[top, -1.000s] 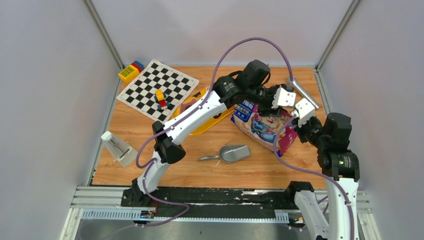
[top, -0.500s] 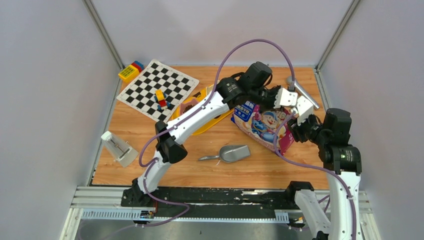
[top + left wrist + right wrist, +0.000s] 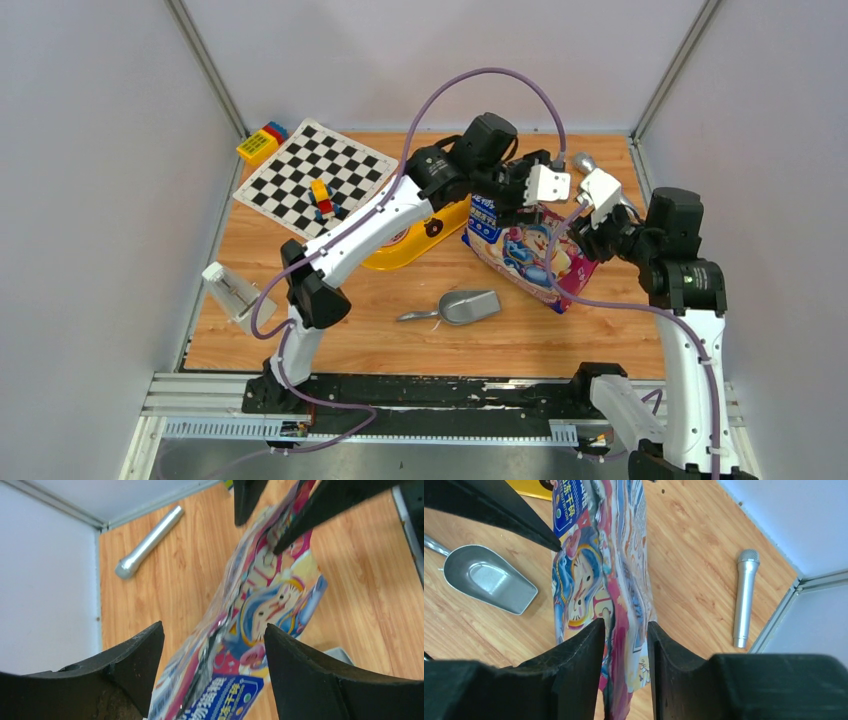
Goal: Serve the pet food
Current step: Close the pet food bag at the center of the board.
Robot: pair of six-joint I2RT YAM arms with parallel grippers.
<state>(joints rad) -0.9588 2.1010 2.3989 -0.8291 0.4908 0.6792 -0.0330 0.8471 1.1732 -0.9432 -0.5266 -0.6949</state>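
The glossy blue-and-pink cat bag (image 3: 522,252) stands on its edge on the wood right of centre. My right gripper (image 3: 590,210) is part open, with the bag's pink end (image 3: 624,605) between its fingers. My left gripper (image 3: 537,198) is open wide, and the bag's blue end (image 3: 235,690) passes between its fingers without touching them. The right gripper's fingertips (image 3: 280,545) show at the top of the left wrist view. No kibble shows clearly, and the inside of the bag is hidden.
The yellow feeder (image 3: 405,250) lies left of the bag, partly under my left arm. The grey scoop (image 3: 462,306) lies in front of the bag. A silver microphone (image 3: 583,163) lies at the back right. A chessboard (image 3: 315,180) with toy bricks is at the back left.
Both grippers have moved back and to the left along the bag's top edge. The bag's right end has risen and the bag stands more upright.
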